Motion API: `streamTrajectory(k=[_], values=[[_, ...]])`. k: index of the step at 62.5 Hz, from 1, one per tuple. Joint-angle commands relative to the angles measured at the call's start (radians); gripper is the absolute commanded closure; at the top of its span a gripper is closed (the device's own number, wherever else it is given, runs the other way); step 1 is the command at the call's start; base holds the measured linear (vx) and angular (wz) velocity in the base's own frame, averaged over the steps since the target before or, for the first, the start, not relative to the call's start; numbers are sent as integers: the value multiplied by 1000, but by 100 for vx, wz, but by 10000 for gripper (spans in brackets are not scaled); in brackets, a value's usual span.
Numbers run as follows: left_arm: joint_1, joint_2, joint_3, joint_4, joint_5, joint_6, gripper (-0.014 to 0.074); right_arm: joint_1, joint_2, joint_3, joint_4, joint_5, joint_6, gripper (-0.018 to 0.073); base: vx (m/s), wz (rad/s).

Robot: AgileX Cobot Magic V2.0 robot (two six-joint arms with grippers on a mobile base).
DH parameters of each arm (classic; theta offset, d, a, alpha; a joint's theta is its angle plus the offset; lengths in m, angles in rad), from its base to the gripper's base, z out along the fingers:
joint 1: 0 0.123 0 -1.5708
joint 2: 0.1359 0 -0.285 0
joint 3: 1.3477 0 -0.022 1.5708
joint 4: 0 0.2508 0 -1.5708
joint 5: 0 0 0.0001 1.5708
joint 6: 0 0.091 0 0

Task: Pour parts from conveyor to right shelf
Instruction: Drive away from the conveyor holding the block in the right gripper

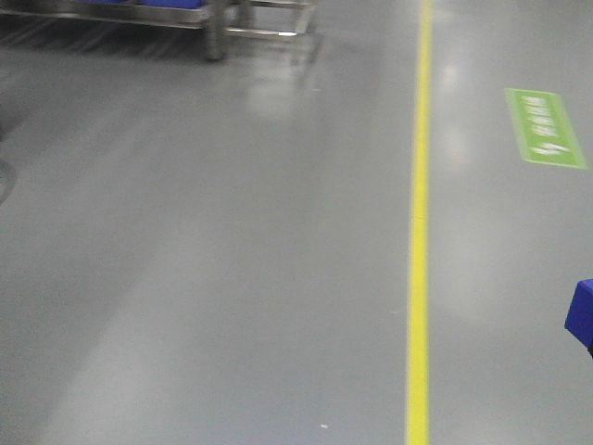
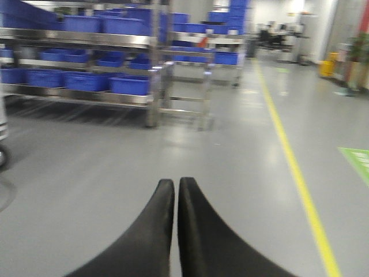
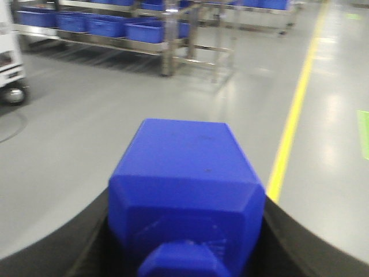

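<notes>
A bright-blue boxy part (image 3: 184,173) with a short knob facing the camera fills the lower right wrist view. My right gripper (image 3: 187,236) is shut on it, with black fingers (image 3: 81,245) pressed against both its sides. A corner of the same part (image 1: 581,315) shows at the right edge of the front view. My left gripper (image 2: 176,183) is shut and holds nothing, hanging over the grey floor. A steel-framed shelf (image 2: 151,72) with blue bins (image 2: 130,85) stands far ahead on the left; the shelf (image 3: 167,43) also shows in the right wrist view. The conveyor is out of view.
A yellow floor line (image 1: 419,232) runs ahead on the right, with a green floor marking (image 1: 545,128) beyond it. A white wheeled unit (image 3: 11,75) stands at the left. More racks with blue bins (image 2: 228,40) stand farther back. Glossy grey floor lies between me and the shelf.
</notes>
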Motion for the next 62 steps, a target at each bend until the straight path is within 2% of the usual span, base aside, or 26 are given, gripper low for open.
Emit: streamTrajectory(k=[1,31,62], values=[[0,-13,31,-2,-78,-4,603,-1,10,-26,9,-77,-5,565,-6,-96],[0,-13,31,-2,-78,-4,603,-2,10,-26,9,-77,-5,565,2,-82],[0,-13,31,-2,-78,-4,603,-1,10,-26,9,-50,-5,565,20,-13]])
